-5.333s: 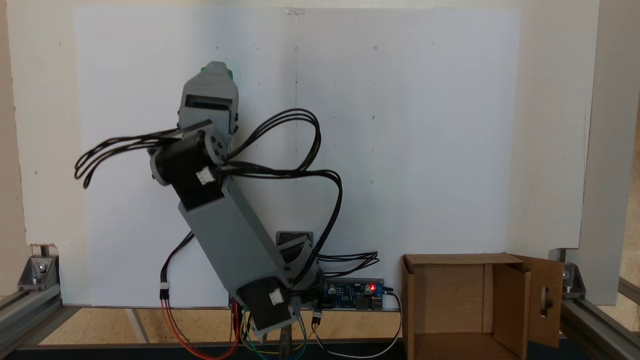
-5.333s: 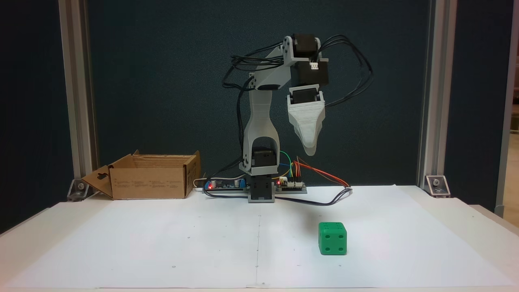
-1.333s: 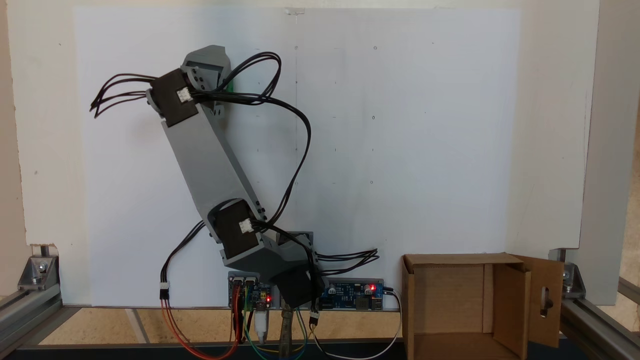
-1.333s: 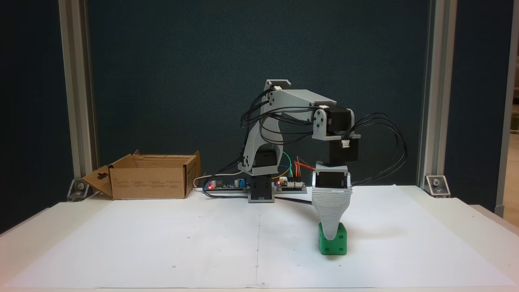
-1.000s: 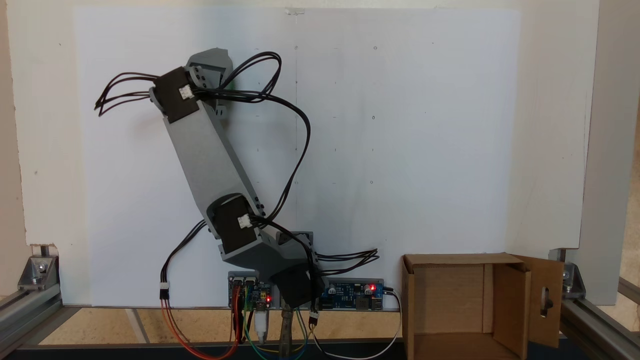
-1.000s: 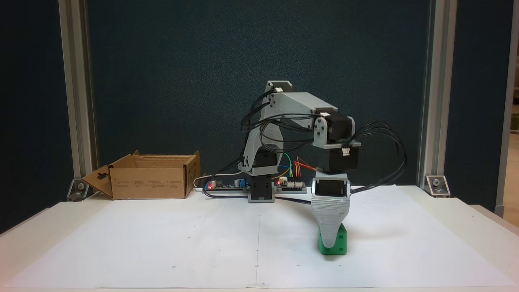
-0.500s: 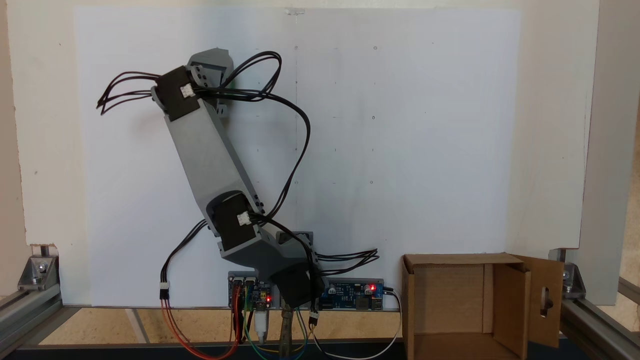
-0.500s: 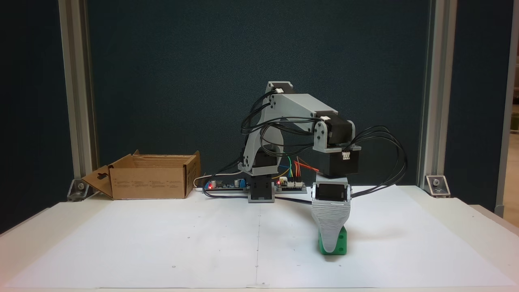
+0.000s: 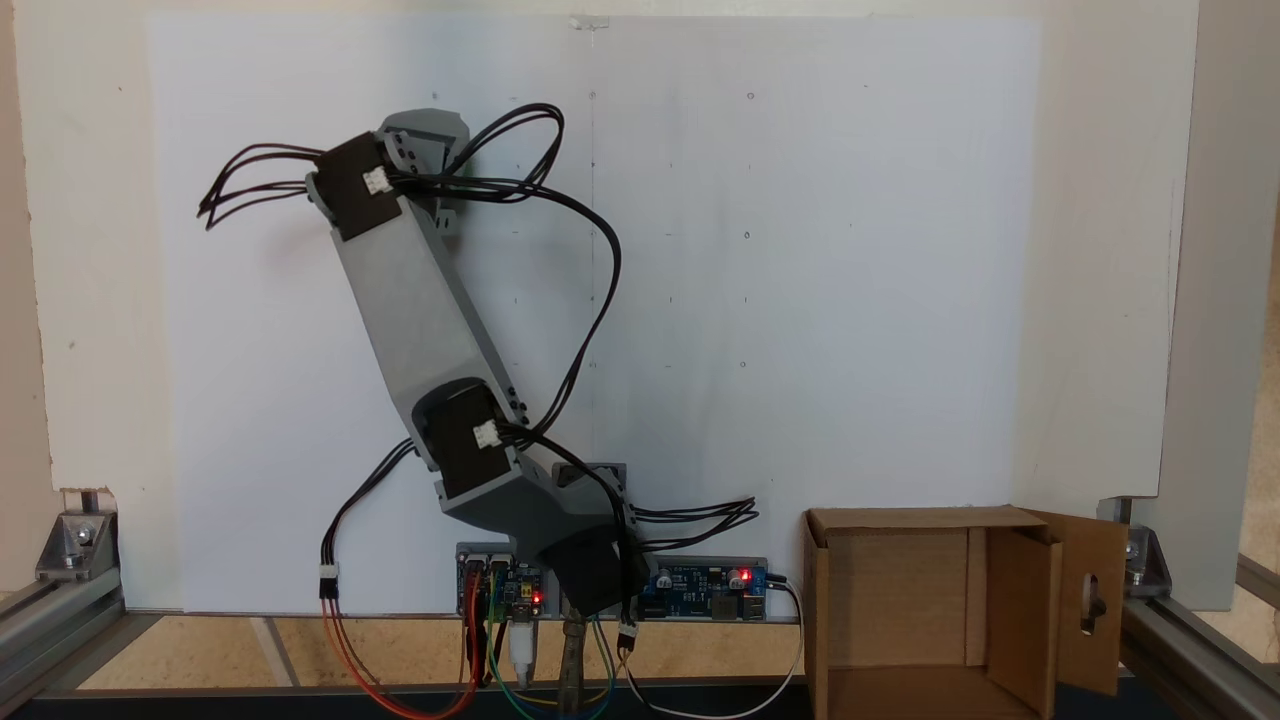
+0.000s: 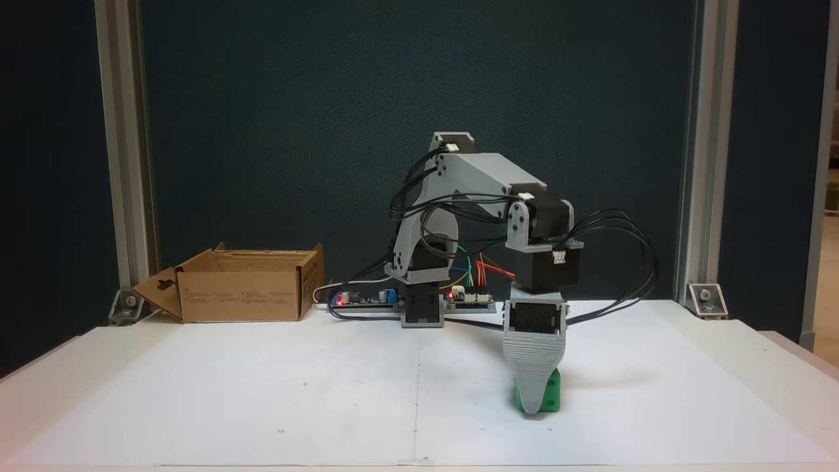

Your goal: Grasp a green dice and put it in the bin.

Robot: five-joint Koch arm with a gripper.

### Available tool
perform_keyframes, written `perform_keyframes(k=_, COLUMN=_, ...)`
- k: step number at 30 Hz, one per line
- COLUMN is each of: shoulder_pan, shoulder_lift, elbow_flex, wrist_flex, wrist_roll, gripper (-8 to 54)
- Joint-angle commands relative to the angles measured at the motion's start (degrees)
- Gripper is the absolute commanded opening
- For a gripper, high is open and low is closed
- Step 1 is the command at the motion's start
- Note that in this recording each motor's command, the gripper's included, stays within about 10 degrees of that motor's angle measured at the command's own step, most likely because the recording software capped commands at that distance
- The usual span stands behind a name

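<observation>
- Green plastic, the green dice (image 10: 552, 395) sits on the white paper sheet (image 10: 262, 387) that covers the desk (image 10: 773, 367), right of the sheet's centre line in the front-facing fixed view.
- The gripper (image 10: 536, 408) points straight down, its grey ribbed front finger (image 10: 534, 367) covering most of the dice's near face, with the tip reaching almost to the paper.
- Only that one finger is visible from the front, the other lying behind it, so I cannot tell whether the jaws are spread or pinching the dice.
- In the fixed view from above, the arm (image 9: 420, 320) stretches up and to the left from its base, and the dice is hidden beneath the arm and gripper.
- The bin (image 10: 242, 301), a brown cardboard box with its flaps open, stands at the back left in the front view, well apart from the dice; from above it sits at the lower right (image 9: 900, 620).
- Circuit boards (image 10: 367, 300) with small red lights lie beside the arm's base.
</observation>
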Motion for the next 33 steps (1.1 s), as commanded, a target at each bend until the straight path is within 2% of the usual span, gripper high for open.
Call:
perform_keyframes(k=1, shoulder_pan=0.6, shoulder_lift=0.6, elbow_flex=-1.1, wrist_flex=-0.6, wrist_roll=2.5, gripper=32.6)
perform_keyframes(k=5, shoulder_pan=0.6, shoulder_lift=0.6, elbow_flex=-0.9, wrist_flex=-0.6, wrist_roll=2.5, gripper=25.7)
perform_keyframes(k=7, shoulder_pan=0.6, shoulder_lift=0.6, elbow_flex=-0.5, wrist_flex=-0.6, wrist_roll=2.5, gripper=17.0)
perform_keyframes(k=9, shoulder_pan=1.1, shoulder_lift=0.6, elbow_flex=-0.4, wrist_flex=-0.9, wrist_roll=2.7, gripper=11.5)
perform_keyframes(k=16, shoulder_pan=1.4, shoulder_lift=1.8, elbow_flex=-0.3, wrist_flex=-0.8, wrist_roll=2.5, gripper=11.4)
perform_keyframes(k=24, shoulder_pan=-0.4, shoulder_lift=18.2, elbow_flex=-3.2, wrist_flex=13.6, wrist_roll=2.6, gripper=11.4)
perform_keyframes(k=28, shoulder_pan=-0.4, shoulder_lift=19.4, elbow_flex=-11.3, wrist_flex=24.3, wrist_roll=2.7, gripper=11.4)
perform_keyframes(k=33, shoulder_pan=-0.3, shoulder_lift=19.8, elbow_flex=-13.6, wrist_flex=29.1, wrist_roll=2.7, gripper=11.4)
